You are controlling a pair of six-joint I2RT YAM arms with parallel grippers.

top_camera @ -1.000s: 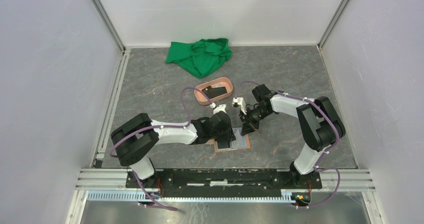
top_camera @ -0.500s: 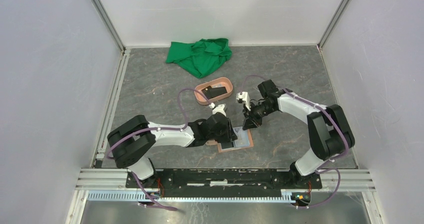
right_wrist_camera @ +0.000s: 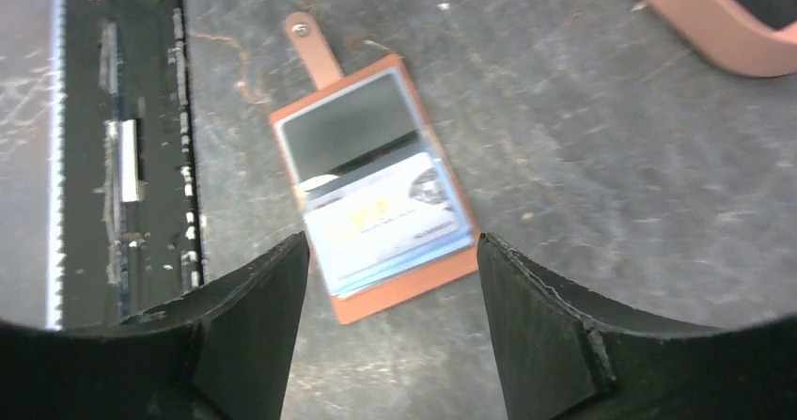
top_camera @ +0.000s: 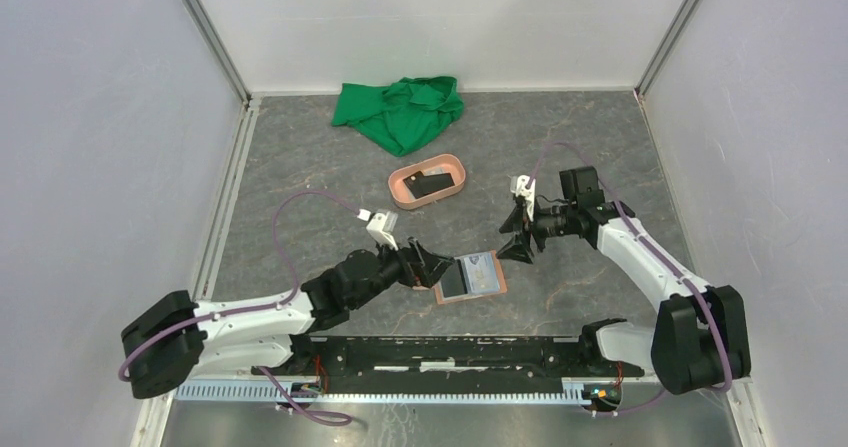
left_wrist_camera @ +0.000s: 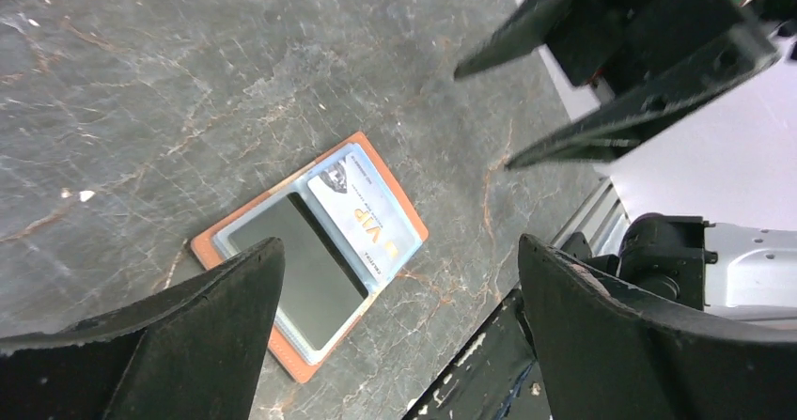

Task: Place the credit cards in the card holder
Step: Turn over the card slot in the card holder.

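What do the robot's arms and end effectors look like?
White links with black joints on the left arm and right arm. A purple cable loops along each. The left end effector and right end effector have black wedge-shaped fingers.

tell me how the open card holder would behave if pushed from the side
The card holder lies flat and open on the smooth table, so it would probably slide rather than tip. Its thin folding halves would likely flop when lifted.
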